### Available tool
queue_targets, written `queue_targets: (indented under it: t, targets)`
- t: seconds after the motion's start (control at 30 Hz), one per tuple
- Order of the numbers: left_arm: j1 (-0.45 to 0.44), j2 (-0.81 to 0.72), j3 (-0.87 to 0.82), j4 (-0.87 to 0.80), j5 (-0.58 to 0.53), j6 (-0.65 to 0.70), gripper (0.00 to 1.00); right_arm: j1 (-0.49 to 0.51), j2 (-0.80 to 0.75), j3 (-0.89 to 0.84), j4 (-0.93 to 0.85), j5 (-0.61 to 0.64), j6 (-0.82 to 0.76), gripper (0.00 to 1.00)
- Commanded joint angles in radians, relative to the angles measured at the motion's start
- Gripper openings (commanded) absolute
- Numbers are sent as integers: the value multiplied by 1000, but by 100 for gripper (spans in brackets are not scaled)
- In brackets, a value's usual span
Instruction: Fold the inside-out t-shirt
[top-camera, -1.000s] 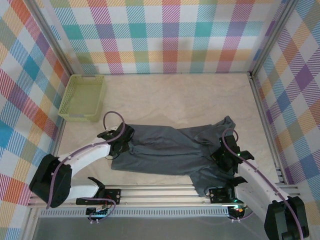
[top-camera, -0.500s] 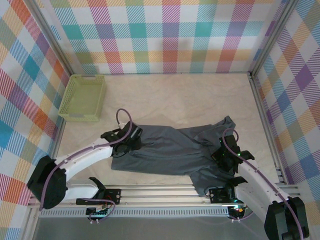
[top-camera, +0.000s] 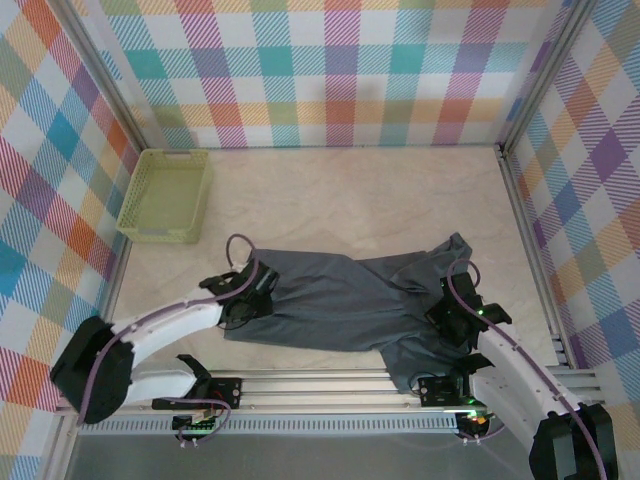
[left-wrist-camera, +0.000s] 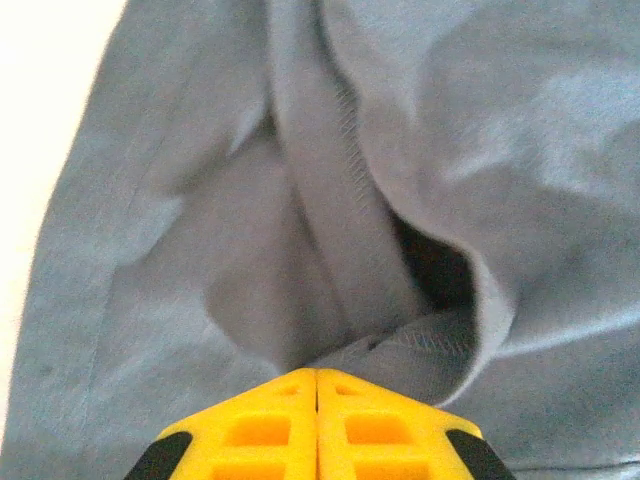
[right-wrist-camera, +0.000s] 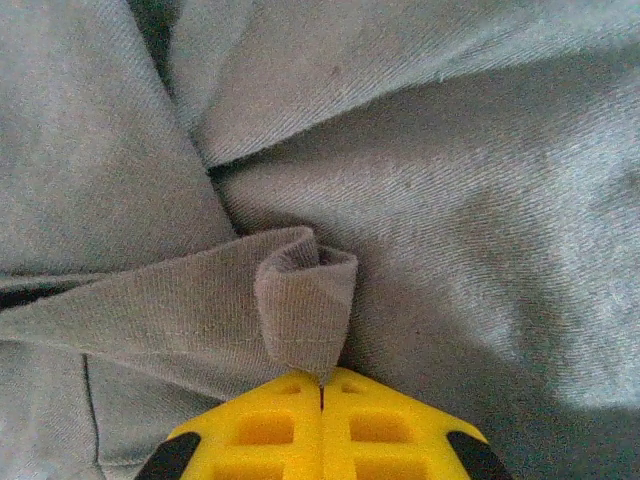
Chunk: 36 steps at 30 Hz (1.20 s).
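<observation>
Inside-out t-shirt (top-camera: 340, 300): dark slate-grey, no print, stitched seams showing. Lies crumpled in long band along near edge of table (top-camera: 380, 200), right end bunched toward near right corner. Left claw (top-camera: 262, 288) shut, empty, just over shirt's left end. Right claw (top-camera: 452, 318) clenched on rolled fold at right end. Open tabletop from shirt to far edge. Lime basket (top-camera: 165, 195) at left edge, apart from shirt.

You're working in a robotics lab test cell: plaid backdrop walls (top-camera: 340, 70) on aluminium posts (top-camera: 98, 76) box in a beige table (top-camera: 350, 200), and two white robot arms (top-camera: 165, 320) are bolted to a metal rail (top-camera: 330, 383).
</observation>
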Motion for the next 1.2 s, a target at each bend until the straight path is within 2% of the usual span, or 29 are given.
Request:
queue_targets:
  t: [0.0, 0.13, 0.3, 0.4, 0.7, 0.8, 0.97, 1.03, 1.17]
  targets:
    - [2, -76, -65, -32, 2, -73, 5, 1, 4, 16, -49, 30, 0, 6]
    - [5, -113, -72, -40, -33, -66, 4, 2, 6, 16, -38, 34, -4, 7]
    - [26, -145, -50, 12, 16, -22, 26, 2, 6, 26, -36, 28, -14, 9]
    - [45, -144, -67, 48, 66, -19, 35, 1, 1, 27, -36, 28, -17, 9]
    - [46, -202, -140, 112, 219, -27, 42, 2, 21, 34, -23, 26, -25, 9]
    - [29, -205, -150, 122, 231, -18, 46, 1, 28, 36, -12, 22, -25, 9]
    - [22, -188, -156, 143, 232, -7, 47, 2, 40, 43, -9, 19, -25, 9]
    - [22, -164, -151, 149, 226, -3, 43, 1, 41, 45, -8, 19, -25, 9]
    - [22, -116, -138, 158, 209, 3, 27, 2, 39, 55, -12, 15, -26, 9]
